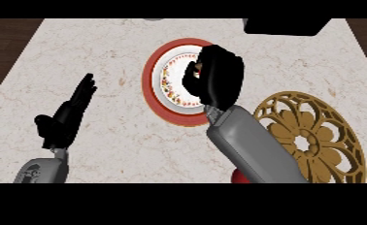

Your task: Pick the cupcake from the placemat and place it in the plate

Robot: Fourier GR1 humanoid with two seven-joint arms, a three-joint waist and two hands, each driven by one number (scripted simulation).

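My right hand (217,76) hovers over the red-rimmed white plate (159,93), fingers curled round a small brownish thing, the cupcake (195,66), of which only a sliver shows at the hand's left side. The hand hides most of it and the plate's right half. The golden openwork placemat (315,144) lies at the lower right, partly behind my right forearm, with nothing on its visible part. At the left, my left hand (68,115) stays open with straight fingers pointing up, resting apart from the plate.
A black object (287,25) sits at the counter's far right edge. A red thing (240,176) peeks out beneath my right forearm at the bottom. Dark wood borders the marble counter at the upper left and right corners.
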